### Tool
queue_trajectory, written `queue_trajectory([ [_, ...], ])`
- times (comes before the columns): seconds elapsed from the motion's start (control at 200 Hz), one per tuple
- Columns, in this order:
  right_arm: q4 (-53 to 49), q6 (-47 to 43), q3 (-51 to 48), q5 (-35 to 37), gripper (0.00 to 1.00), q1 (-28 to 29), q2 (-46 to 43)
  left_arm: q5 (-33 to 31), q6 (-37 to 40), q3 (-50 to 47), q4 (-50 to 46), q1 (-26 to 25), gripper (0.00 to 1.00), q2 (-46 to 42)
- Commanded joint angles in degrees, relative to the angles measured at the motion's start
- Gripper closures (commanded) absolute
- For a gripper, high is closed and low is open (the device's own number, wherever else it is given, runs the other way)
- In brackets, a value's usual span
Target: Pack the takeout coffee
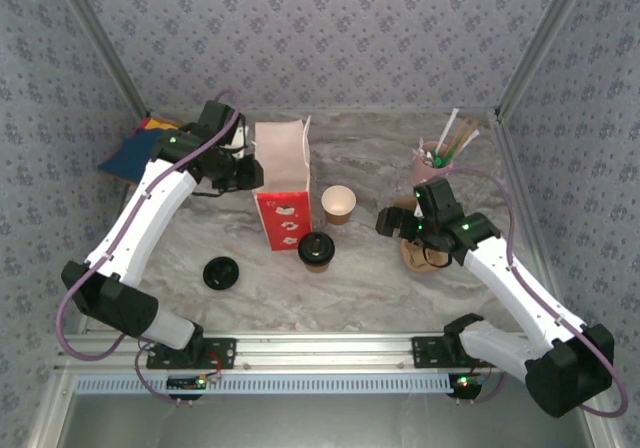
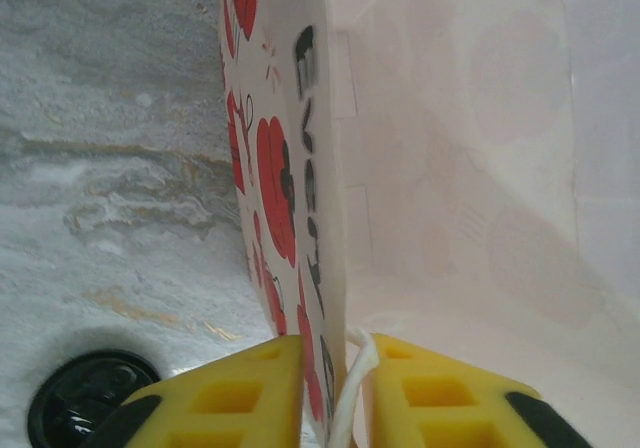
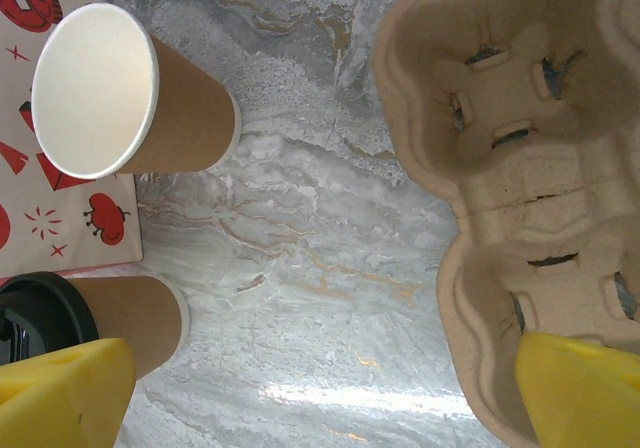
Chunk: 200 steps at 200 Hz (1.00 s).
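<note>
- Two brown paper cups stand upright on the marble-patterned table [image 1: 370,138]. The lidded cup [image 1: 316,251] is just in front of the open cup [image 1: 338,204], which shows its pale cream inside.
- Both cups are just to the right of the paper bag [image 1: 280,183]. The bag stands upright with its mouth open and red print on its near face.
- Left gripper [image 2: 335,398] is slightly open around the rim of the bag's left wall. One yellow finger sits on each side of the paper, and a white cord handle lies between them.
- One loose black lid [image 1: 220,273] lies flat on the table, near and to the left of the bag and well apart from the lidded cup.
- Right gripper [image 3: 320,398] is released, its fingers spread wide. One finger is beside the lidded cup and the other is over the near edge of the pulp carrier [image 3: 520,168]. Whether either finger touches cannot be told.
- Seen from above, the right wrist covers part of the carrier. The carrier lies to the right of the cups, with a strip of marble between them.
- Behind the carrier, close to the right arm, stands a pink cup of straws [image 1: 433,163].
- At the far left, behind the left arm, lies a coloured cloth [image 1: 135,150].
</note>
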Motion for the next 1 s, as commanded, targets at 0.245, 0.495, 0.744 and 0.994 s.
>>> queue_trajectory([
  [0.245,-3.33,2.35,0.77,2.24,0.0,0.85,-1.93,0.36,-2.11,0.75,3.14,0.12,0.35,-2.77],
  [0.495,-3.26,2.26,1.19,2.34,0.0,1.13,-1.66,-2.54,-1.75,3.48,0.96,-0.1,0.37,1.39],
  [0.744,-3.81,2.21,1.2,2.78,0.0,1.05,-1.76,-7.99,-1.98,4.74,0.23,-1.52,0.48,4.15],
  [0.994,-3.17,2.52,0.51,2.86,0.0,1.13,-1.7,-13.57,-3.75,6.42,2.34,-1.64,0.74,5.88],
])
